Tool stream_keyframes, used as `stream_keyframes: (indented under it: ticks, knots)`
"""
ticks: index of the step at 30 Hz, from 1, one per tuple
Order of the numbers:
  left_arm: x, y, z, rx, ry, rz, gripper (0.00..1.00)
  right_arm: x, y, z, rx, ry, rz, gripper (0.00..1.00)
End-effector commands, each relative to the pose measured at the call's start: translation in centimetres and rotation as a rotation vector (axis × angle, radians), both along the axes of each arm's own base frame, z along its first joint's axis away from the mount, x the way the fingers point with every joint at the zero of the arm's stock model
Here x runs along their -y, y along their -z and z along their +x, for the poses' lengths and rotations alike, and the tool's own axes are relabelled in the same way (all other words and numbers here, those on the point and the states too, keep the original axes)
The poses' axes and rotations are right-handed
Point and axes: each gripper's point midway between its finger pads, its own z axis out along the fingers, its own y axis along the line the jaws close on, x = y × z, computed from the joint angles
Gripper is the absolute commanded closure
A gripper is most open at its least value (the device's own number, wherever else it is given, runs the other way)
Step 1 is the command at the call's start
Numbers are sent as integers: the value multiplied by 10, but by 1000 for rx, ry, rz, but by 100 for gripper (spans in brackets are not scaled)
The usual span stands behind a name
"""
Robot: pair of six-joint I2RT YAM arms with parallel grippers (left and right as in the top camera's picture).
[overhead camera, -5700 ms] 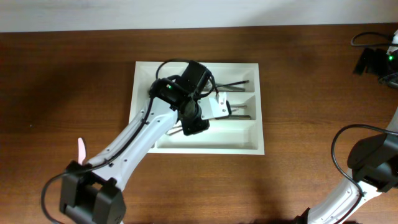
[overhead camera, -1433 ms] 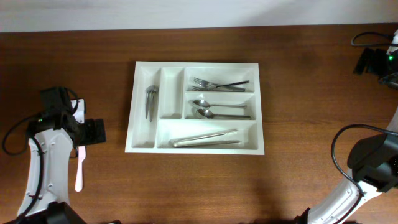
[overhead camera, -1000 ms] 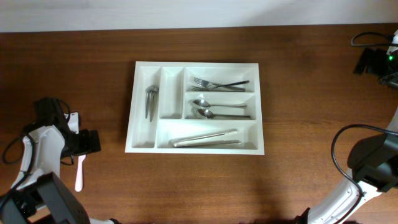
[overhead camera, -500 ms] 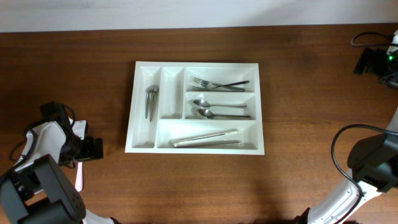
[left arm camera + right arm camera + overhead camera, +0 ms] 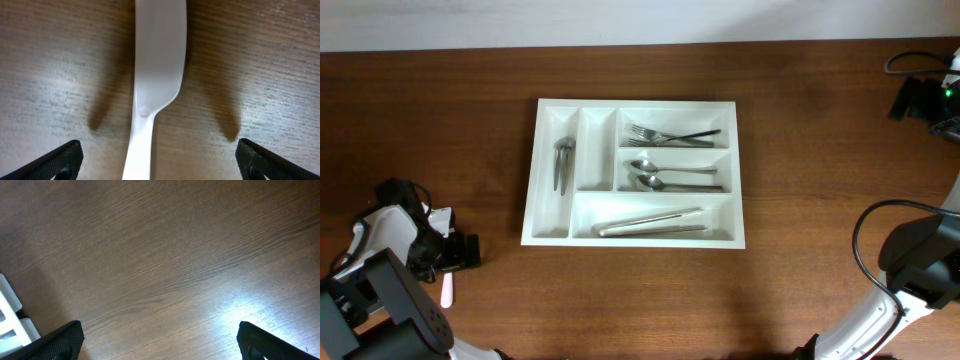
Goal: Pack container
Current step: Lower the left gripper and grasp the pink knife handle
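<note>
White plastic five-compartment cutlery tray [image 5: 635,103] sits mid-table with metal cutlery [image 5: 665,180] inside, and now the left gripper [image 5: 159,161] has swung to the near left, jaws wide apart, over a pale pink plastic utensil [image 5: 160,60], likely the next piece to pack.

Overhead from high up, two wrist views close to the wood.
The overhead camera looks straight down on the whole table [image 5: 800,130]. The left wrist camera faces down, very near, and shares only the white utensil [image 5: 159,65] with it. The right wrist camera faces bare wood beside a white edge [image 5: 10,310].
</note>
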Motion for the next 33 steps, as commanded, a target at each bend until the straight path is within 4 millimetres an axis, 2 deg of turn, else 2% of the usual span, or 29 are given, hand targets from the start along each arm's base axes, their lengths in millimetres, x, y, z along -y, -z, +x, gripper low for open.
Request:
stream_keyframes:
  ticks: [1, 14, 19, 33]
  knots:
    - [4, 8, -7, -20, 62, -25, 0, 1, -1, -1, 4, 11, 3, 1]
    - [3, 12, -4, -11, 110, -27, 0, 1, -1, -1, 4, 12, 3, 1]
    - [6, 21, -10, -39, 108, -45, 0, 1, -1, -1, 4, 12, 3, 1]
    - [2, 28, -2, -17, 71, -29, 2, 1, -1, -1, 4, 11, 3, 1]
